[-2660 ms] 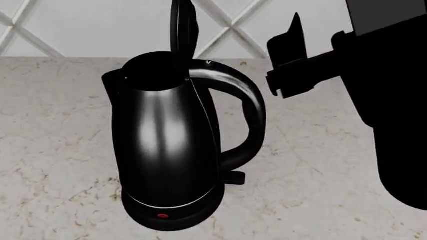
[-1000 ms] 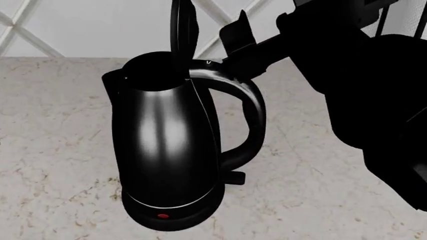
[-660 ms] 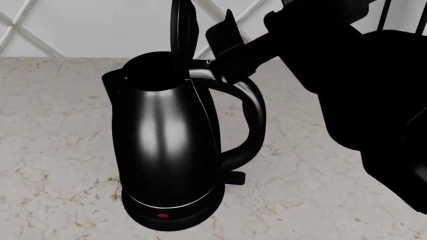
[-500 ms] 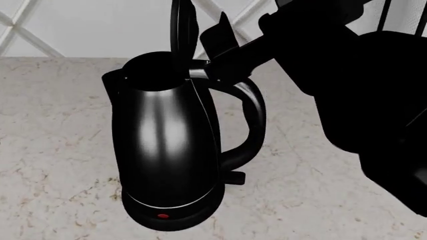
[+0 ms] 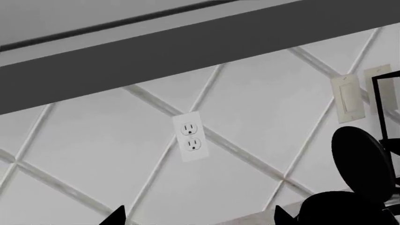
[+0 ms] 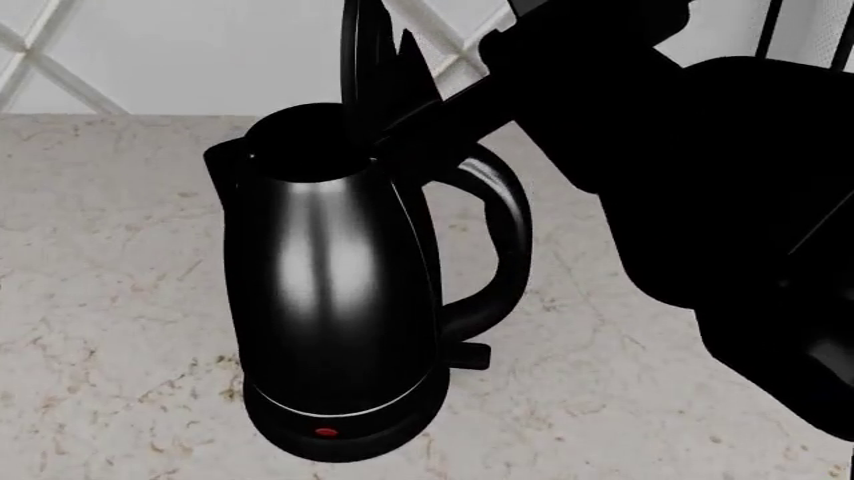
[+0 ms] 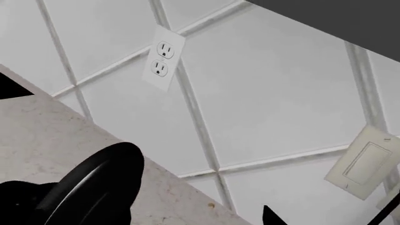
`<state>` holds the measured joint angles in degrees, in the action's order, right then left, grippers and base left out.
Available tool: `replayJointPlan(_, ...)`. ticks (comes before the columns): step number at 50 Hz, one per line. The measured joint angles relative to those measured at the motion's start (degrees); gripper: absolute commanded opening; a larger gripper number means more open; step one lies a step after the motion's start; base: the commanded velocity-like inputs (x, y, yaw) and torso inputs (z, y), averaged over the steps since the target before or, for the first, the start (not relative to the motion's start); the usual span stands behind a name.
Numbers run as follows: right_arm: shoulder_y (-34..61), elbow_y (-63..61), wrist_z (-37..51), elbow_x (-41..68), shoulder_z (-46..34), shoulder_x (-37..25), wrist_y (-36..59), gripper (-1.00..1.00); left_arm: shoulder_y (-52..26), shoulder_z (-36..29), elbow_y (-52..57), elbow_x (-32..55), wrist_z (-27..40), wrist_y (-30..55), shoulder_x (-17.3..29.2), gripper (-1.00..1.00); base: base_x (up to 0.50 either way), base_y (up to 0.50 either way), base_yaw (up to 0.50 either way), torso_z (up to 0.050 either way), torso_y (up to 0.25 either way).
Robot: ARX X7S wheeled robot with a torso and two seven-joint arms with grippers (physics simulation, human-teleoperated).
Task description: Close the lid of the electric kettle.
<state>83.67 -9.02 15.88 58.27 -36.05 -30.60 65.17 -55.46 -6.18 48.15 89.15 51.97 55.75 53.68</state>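
Head view: we see the electric kettle [image 6: 340, 300] standing upright at centre-left of the frame on a marbled counter [image 6: 107, 280], its black base showing a red dot [image 6: 324, 433]. The lid [image 6: 363, 65] stands on edge above the open mouth, at upper centre. The right gripper [image 6: 407, 90] reaches in from the upper right, its fingertips [image 6: 411, 62] just beside the lid's back face; we cannot tell how far they are spread.

Left wrist view: we see a tiled wall [image 5: 250, 117] with an outlet [image 5: 190, 137] at centre. The lid [image 5: 362, 161] shows at the lower right. Two dark finger tips [image 5: 115, 218] of the left gripper [image 5: 196, 219] stand wide apart along the bottom edge.

Right wrist view: the lid [image 7: 93, 187] fills the lower left, before the counter [image 7: 56, 136]. An outlet [image 7: 161, 58] sits at upper left, a switch plate [image 7: 366, 161] at right.
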Motion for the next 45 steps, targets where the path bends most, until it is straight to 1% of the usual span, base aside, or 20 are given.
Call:
replayJointPlan(35,0.00,6.27,-3.94,-2.09,-3.61,4.81,-3.38,1.00,3.57,2.13,1.95,-1.59,-0.59,-1.73,1.98,1.00,0.00,0.00,0.00,0.000,0.000)
replayJointPlan(45,-0.45,4.29,-2.21,-0.55,-2.37,4.38,-2.76,1.00,4.76,2.77,2.03,-2.13,-1.14,-2.29,2.40,1.00,0.00,0.00,0.00,0.000,0.000)
